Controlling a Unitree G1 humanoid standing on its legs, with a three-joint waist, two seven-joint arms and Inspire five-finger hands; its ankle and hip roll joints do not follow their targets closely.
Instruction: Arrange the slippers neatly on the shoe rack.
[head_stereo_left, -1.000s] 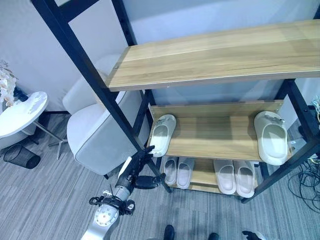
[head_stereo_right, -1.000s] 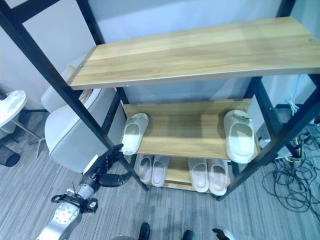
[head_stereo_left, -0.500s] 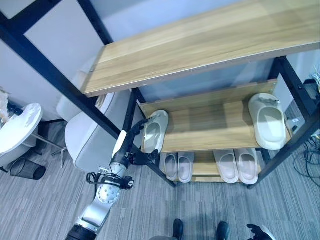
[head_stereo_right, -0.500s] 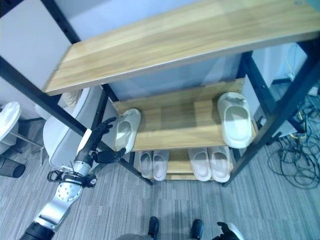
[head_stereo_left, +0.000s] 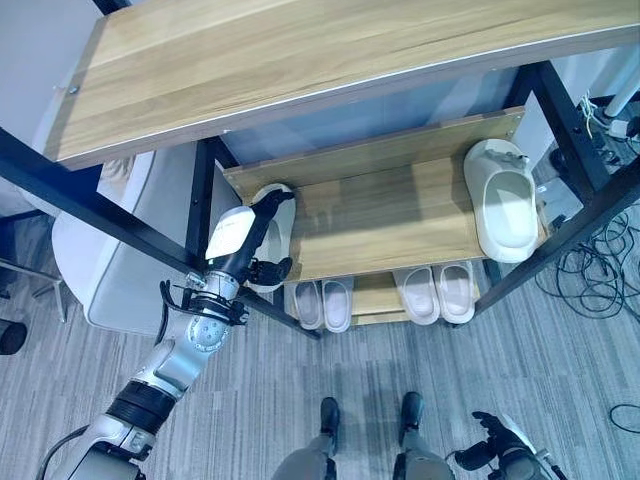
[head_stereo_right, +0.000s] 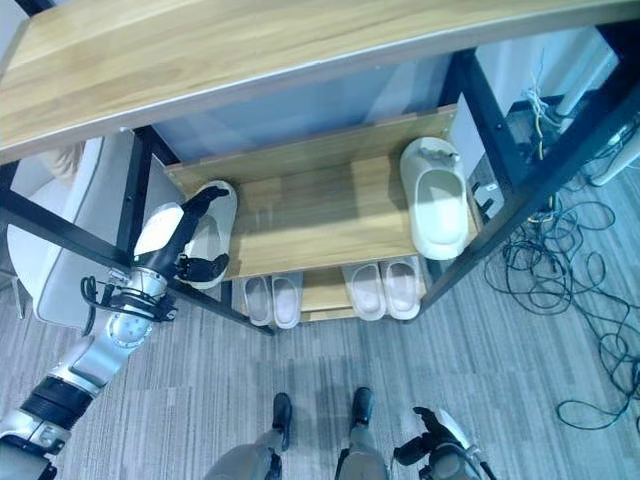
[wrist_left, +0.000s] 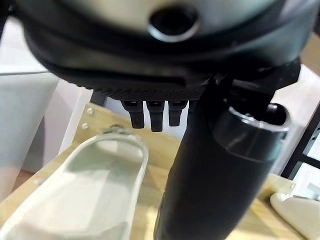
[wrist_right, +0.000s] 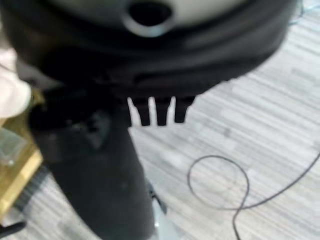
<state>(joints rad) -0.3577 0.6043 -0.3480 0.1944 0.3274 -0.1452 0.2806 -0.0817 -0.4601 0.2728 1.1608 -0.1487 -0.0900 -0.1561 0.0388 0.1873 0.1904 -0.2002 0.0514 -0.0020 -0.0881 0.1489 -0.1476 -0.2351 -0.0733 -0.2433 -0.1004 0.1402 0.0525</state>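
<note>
— Wooden boards and a black frame make the shoe rack (head_stereo_left: 400, 215). Where is the left hand (head_stereo_left: 255, 235)?

— It is at the middle shelf (head_stereo_left: 390, 220), at its end beside a black post (head_stereo_left: 200, 205). The straight fingers (head_stereo_left: 272, 203) lie along the pale slipper (head_stereo_left: 281, 215) that rests there, and the thumb (head_stereo_left: 270, 270) stands out near the slipper's front end. The hand is released; it does not grasp the slipper.

— And the other slipper of this shelf?

— The second slipper (head_stereo_left: 505, 205) lies well apart from the hand, at the far end of the same shelf, with its hollow upward.

— What is below the hand?

— On the bottom shelf (head_stereo_left: 375, 300), two pairs of slippers. One pair (head_stereo_left: 325, 302) is just beneath the hand, a little to the inside. The other pair (head_stereo_left: 437, 292) is further along.

— The right hand (head_stereo_left: 485, 450)?

— It is low over the grey floor (head_stereo_left: 560, 370), away from the rack. Its fingers stand open.

— Anything beside the rack?

— A white armchair (head_stereo_left: 100, 270), on the outer side of the left hand.
</note>
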